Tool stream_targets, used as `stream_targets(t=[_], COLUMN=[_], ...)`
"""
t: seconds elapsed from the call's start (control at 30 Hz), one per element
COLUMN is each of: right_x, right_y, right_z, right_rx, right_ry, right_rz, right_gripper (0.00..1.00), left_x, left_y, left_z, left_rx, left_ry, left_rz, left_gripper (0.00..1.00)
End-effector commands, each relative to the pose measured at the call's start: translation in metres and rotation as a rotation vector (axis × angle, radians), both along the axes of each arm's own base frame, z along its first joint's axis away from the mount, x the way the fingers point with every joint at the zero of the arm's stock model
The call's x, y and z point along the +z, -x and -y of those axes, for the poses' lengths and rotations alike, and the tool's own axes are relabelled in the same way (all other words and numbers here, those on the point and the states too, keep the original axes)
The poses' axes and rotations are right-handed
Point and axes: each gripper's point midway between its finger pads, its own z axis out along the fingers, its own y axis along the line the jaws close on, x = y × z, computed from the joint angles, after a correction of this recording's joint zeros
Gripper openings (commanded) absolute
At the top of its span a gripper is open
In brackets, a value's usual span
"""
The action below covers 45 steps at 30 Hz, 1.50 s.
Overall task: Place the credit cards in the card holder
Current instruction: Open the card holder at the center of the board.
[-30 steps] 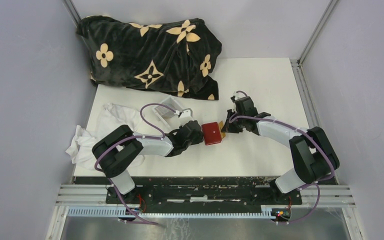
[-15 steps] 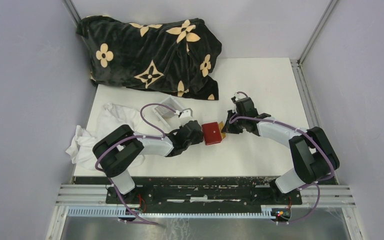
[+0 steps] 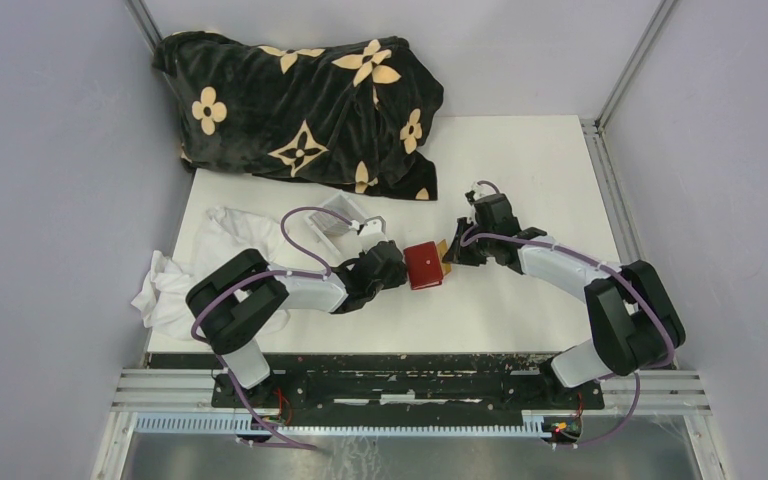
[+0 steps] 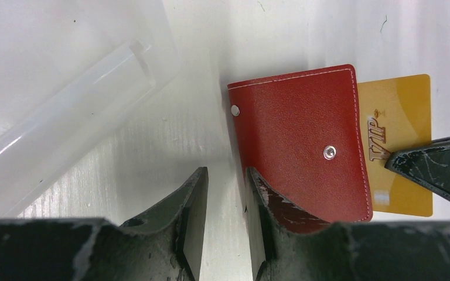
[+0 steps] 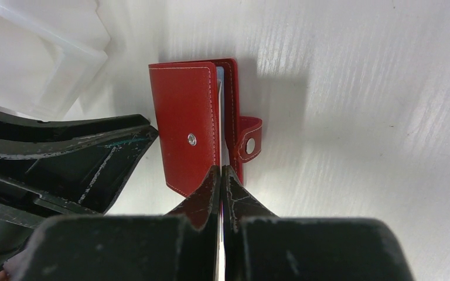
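Little was changed — the yellow card (image 4: pixel 395 111), clamped by the right gripper (image 5: pixel 221 171), was left unseated at three o'clock of the card holder (image 4: pixel 299 134). Nothing was held by the half-open left gripper (image 4: pixel 225 175).

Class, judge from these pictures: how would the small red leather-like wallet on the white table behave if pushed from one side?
The red leather-like wallet lies flat on the smooth white table, so it would probably slide, not roll or tip. Its cover gapes beside the snap tab, so it likely flexes or opens easily.
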Motion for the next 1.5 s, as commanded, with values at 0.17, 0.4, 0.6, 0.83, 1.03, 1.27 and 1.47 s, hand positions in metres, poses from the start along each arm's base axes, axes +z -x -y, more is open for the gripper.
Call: stream_targets(t=[0.17,0.4,0.6,0.83,1.03,1.27,1.47], right_x=[0.018,0.019,0.020,0.022,0.017,0.022,0.020], right_y=[-0.006,-0.005,-0.004,-0.001,0.001,0.002,0.003], right_z=[-0.003,-0.002,-0.004,-0.009,-0.013,-0.015,-0.021], right_rx=[0.000,0.002,0.007,0.012,0.011,0.011,0.014], right_ry=[-0.033,-0.033,-0.044,-0.078,-0.105,-0.136,-0.169], right_rz=[0.053,0.055,0.051,0.046,0.029,0.034,0.024], right_gripper=[0.01,0.01,0.01,0.01,0.01,0.01,0.01], left_x=[-0.030,-0.031,-0.031,-0.032,-0.034,-0.037,-0.041], left_y=[0.017,0.018,0.018,0.018,0.020,0.024,0.029], left_z=[-0.018,-0.017,-0.016,-0.015,-0.017,-0.019,-0.019], left_rx=[0.000,-0.003,-0.004,-0.007,-0.009,-0.008,-0.013], left_ry=[-0.097,-0.096,-0.097,-0.098,-0.102,-0.104,-0.103], left_rz=[-0.068,-0.070,-0.070,-0.073,-0.077,-0.085,-0.098], left_gripper=[0.37,0.36,0.36,0.34,0.34,0.33,0.29])
